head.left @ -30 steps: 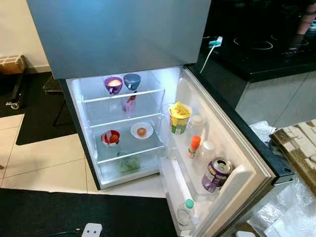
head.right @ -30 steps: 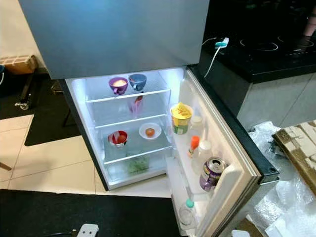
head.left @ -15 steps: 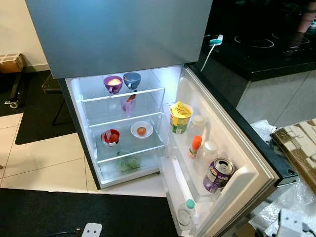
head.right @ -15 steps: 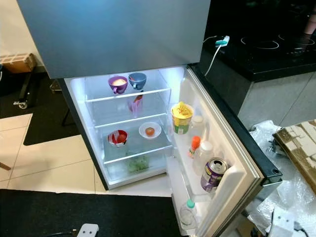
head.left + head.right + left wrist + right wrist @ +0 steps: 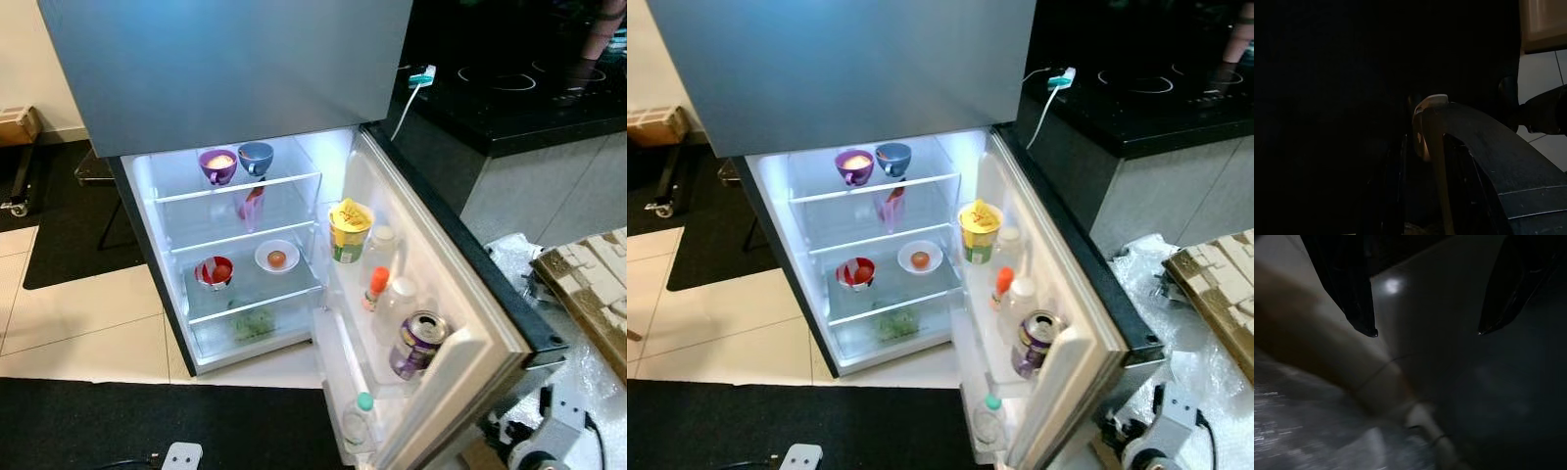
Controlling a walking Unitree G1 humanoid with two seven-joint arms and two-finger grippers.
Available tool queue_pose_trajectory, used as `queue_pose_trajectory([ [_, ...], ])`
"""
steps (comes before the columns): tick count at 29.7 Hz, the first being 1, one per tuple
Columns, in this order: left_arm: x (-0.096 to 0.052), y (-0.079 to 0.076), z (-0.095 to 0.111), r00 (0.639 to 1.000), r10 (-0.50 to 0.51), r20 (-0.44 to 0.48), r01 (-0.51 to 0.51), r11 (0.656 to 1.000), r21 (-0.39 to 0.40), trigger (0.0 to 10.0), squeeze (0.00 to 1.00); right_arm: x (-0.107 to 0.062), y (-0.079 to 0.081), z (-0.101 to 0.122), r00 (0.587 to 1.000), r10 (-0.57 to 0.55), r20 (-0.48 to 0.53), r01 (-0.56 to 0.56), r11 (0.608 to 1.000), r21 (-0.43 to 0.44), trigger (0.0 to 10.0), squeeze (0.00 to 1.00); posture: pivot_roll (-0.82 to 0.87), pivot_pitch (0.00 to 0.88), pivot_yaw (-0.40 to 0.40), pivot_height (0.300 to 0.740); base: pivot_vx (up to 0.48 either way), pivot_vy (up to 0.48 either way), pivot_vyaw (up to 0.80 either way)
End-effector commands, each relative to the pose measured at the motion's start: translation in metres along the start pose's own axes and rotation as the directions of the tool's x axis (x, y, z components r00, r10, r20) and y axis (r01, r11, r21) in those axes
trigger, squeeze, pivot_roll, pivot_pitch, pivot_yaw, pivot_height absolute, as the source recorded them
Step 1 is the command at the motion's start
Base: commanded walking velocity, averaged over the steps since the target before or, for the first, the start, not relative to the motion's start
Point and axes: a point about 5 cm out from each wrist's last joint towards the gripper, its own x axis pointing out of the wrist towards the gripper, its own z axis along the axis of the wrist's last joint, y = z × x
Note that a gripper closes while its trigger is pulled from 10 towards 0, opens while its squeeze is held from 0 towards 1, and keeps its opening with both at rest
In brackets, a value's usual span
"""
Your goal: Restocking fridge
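Observation:
The fridge stands open, its door (image 5: 460, 304) swung out to my right. Its top shelf holds a purple cup (image 5: 217, 165) and a blue cup (image 5: 256, 157), with a pink pouch (image 5: 251, 204) below. Lower down sit a red bowl (image 5: 215, 272) and a white plate (image 5: 277, 258). The door racks carry a yellow noodle cup (image 5: 349, 231), an orange-capped bottle (image 5: 375, 288), a purple can (image 5: 416, 345) and a green-capped bottle (image 5: 359, 419). My right arm (image 5: 549, 446) shows low beside the door's edge. In its wrist view my right gripper (image 5: 1425, 330) is open and holds nothing. The left wrist view is very dark.
A black cooktop counter (image 5: 509, 88) with a charger cable (image 5: 416, 83) stands right of the fridge. Crumpled plastic wrap and a stone-patterned box (image 5: 588, 284) lie at the right. A black mat (image 5: 147, 421), with the white end of my left arm above it, covers the near floor.
My right arm has risen into view at the bottom right, beside the door. The camera has shifted a little; the fridge's contents stay as they were.

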Motion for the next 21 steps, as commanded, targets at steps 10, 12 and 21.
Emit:
queue_pose_trajectory([
  [10, -0.001, -0.003, -0.016, 0.998, -0.015, -0.062, 0.015, 1.000, -0.003, 10.0, 0.00, 0.015, 0.048, -0.012, 0.918, 0.387, -0.088, -0.386, 0.922, 0.029, 10.0, 0.00, 0.02, 0.000, -0.032, 0.740, 0.000, 0.000, 0.00],
  [12, -0.001, -0.004, -0.016, 0.998, -0.015, -0.062, 0.015, 1.000, -0.003, 10.0, 0.00, 0.016, 0.053, -0.013, 0.906, 0.412, -0.096, -0.411, 0.911, 0.029, 10.0, 0.00, 0.02, 0.000, -0.032, 0.740, 0.000, 0.000, 0.00],
  [21, -0.001, -0.005, -0.017, 0.998, -0.018, -0.064, 0.018, 1.000, 0.001, 10.0, 0.00, 0.028, 0.107, -0.027, 0.746, 0.635, -0.203, -0.650, 0.760, -0.012, 10.0, 0.00, 0.02, 0.000, -0.032, 0.740, 0.000, 0.000, 0.00],
])
